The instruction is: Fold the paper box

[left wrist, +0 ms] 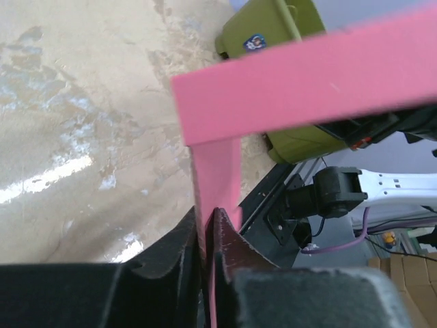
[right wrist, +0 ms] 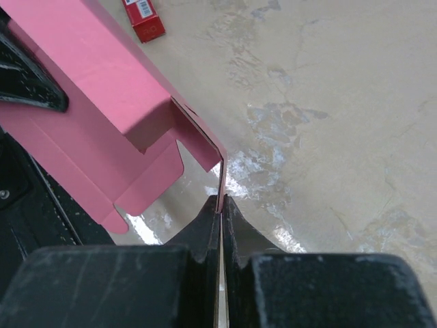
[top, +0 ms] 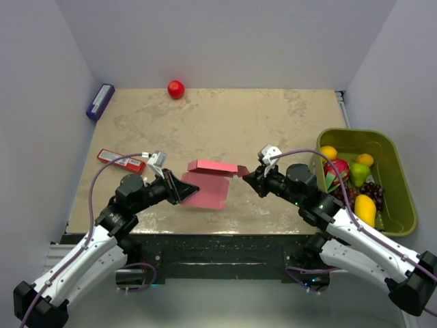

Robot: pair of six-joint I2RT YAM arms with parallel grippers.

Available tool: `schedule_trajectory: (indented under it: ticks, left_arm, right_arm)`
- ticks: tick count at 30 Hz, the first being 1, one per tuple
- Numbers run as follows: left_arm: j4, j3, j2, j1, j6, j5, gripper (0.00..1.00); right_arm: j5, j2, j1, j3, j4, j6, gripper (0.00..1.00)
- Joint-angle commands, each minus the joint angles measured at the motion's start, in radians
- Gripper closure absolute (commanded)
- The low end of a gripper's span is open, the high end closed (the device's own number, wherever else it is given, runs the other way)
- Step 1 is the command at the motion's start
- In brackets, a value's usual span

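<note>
The paper box (top: 210,184), a pink die-cut card partly folded with one long panel raised and its tabs hanging loose, sits toward the middle of the tabletop's (top: 239,123) near edge, stretched between the two arms. Whether its lower panel touches the surface cannot be told. The left gripper (top: 179,188) has its fingers (left wrist: 174,256) clenched on a narrow strip of the card at the box's left side. In the left wrist view that strip rises from between the dark pads to a broad pink band crossing the picture. The right gripper (top: 248,176) pinches the box's right end, and its wrist view shows the two fingertips (right wrist: 205,229) pressed together on the thin edge of a side flap (only the card's edge shows between them). From there the flap turns a crease into the larger pink panels, one of which carries a small rounded tab at its lower corner. A narrow red packet (top: 121,160) lies near the tabletop's left edge, just beyond the left gripper and apart from the box. A red ball (top: 176,89) rests by the far edge, left of its middle. A purple box (top: 100,101) stands at the far left corner against the wall. A green bin (top: 355,132) sits along the right edge beside the right arm, holding fruit (top: 360,172) of several colours.
</note>
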Motion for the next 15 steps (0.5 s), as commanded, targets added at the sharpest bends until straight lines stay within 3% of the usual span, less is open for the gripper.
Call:
schedule_trajectory:
  ticks: [1,7,15]
  left_arm:
    - [0.035,-0.009,-0.050,0.005,-0.035,0.067,0.91]
    - [0.022,-0.017,-0.090,0.005,-0.059,0.130,0.99]
    - [-0.005,-0.011,-0.110,0.006,-0.084,0.218,1.00]
  right_arm:
    - [-0.027,-0.016,0.002,-0.015,0.130,-0.098,1.00]
    - [0.019,-0.019,0.002,-0.010,0.168,-0.243,1.00]
    - [0.122,-0.105,0.003,-0.056,0.266,-0.406,1.00]
